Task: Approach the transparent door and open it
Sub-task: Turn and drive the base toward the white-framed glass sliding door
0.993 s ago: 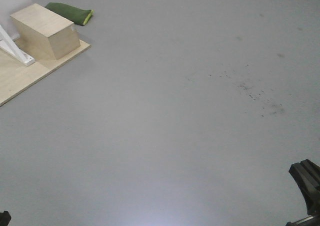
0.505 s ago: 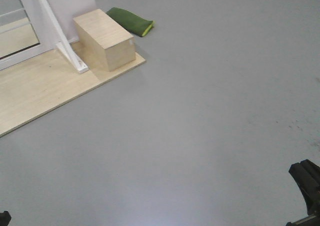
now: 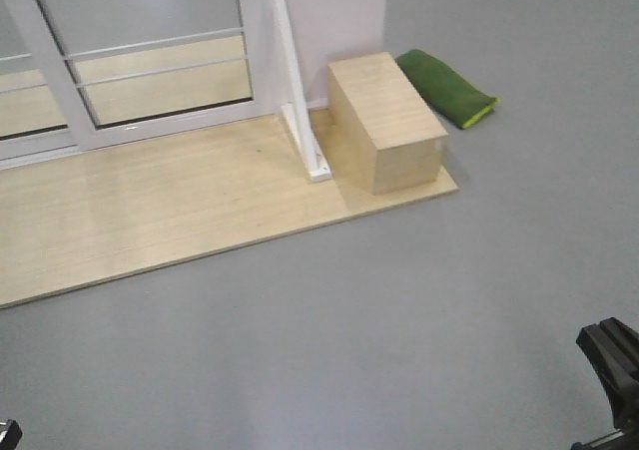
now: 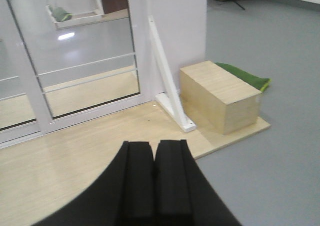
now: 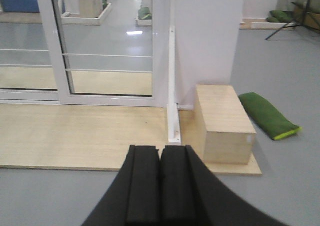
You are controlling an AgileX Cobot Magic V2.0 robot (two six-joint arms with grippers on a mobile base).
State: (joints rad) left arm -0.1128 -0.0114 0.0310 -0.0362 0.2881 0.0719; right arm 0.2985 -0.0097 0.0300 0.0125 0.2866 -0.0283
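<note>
Approach step. The glass door (image 5: 107,45) stands behind and left of the wooden box (image 5: 222,128), well apart from both arms. Left gripper (image 4: 154,148) and right gripper (image 5: 160,151) are pressed together, empty. Next, likely: roll closer, left of the box, before any reach.

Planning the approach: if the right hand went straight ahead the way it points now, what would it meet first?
Probably the white brace standing beside the wooden box, though depth is unclear.

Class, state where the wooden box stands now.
In the front view, the wooden box stands on the wooden platform's right end, between the white brace and the green cushion.
</note>
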